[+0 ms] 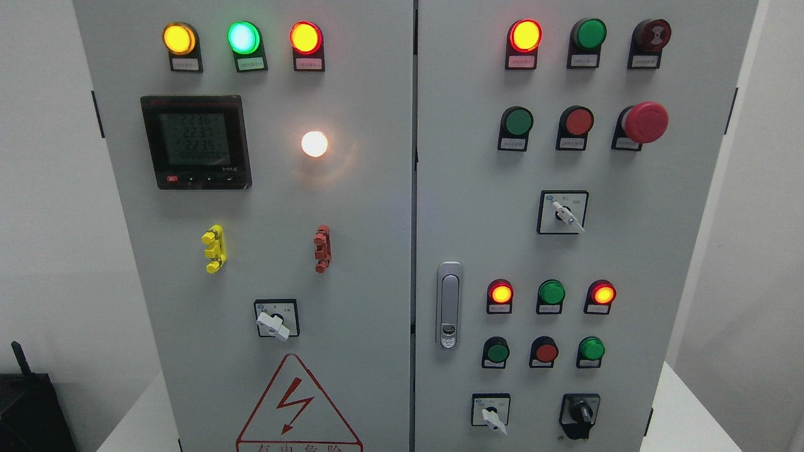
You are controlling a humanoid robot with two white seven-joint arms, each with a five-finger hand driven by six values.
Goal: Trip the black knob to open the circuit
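Observation:
A grey electrical cabinet fills the head view. The black knob [580, 413] is a rotary selector at the lower right of the right door, its handle pointing downward. Next to it on the left is a white rotary switch [493, 417]. Neither of my hands nor arms shows in the view.
The right door carries lit red lamps [525, 35], green and red push buttons, a red mushroom stop button [646, 122], another white selector [567, 215] and a door latch [448, 305]. The left door has a meter [196, 142], a white lamp, a white selector [274, 323] and a warning triangle.

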